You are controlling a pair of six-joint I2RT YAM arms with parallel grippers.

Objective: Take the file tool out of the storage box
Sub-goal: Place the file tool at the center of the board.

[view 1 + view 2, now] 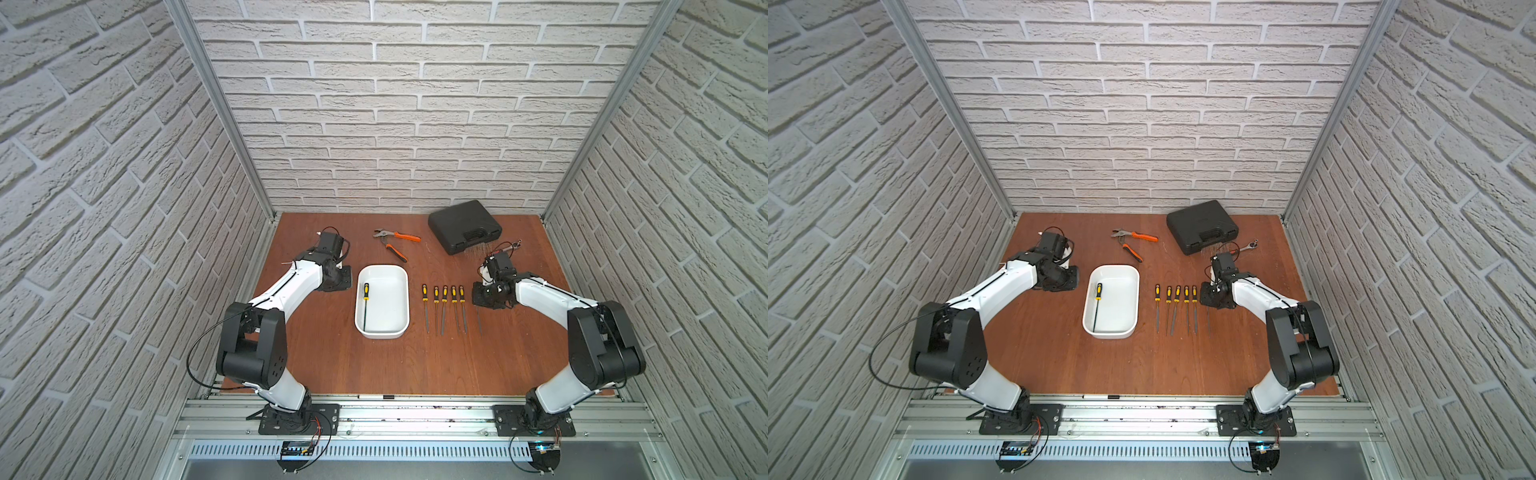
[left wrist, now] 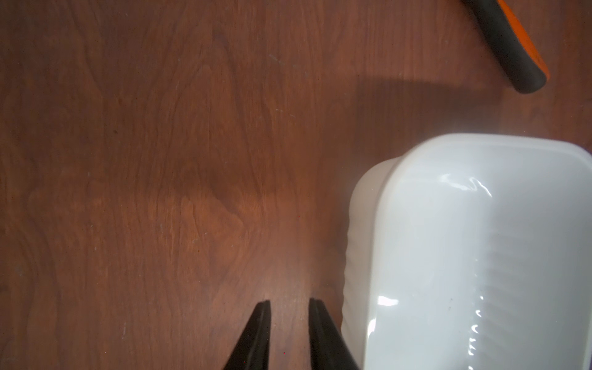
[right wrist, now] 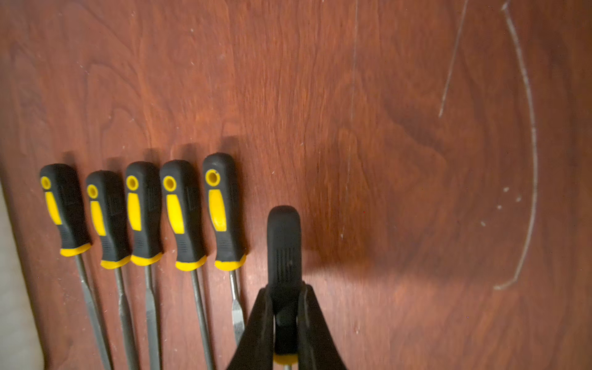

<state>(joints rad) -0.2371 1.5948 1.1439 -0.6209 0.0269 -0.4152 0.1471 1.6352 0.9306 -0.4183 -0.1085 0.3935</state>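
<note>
Beside storage box point(image 2: 360, 224) rim, left tool point(image 2: 290, 302) ajar, empty, right tool point(image 3: 286, 288) clamping file point(image 3: 284, 237)

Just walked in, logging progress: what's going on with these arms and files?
The right claw is shut on a file by its handle, beside a row of five files on the table. One remaining file lies in the white storage box. The left claw, slightly open and empty, sits beside the box.

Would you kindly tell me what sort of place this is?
Probably a staged robot test cell: brick-pattern panels on an aluminium frame, a wooden tabletop with files, pliers and a black tool case.
</note>
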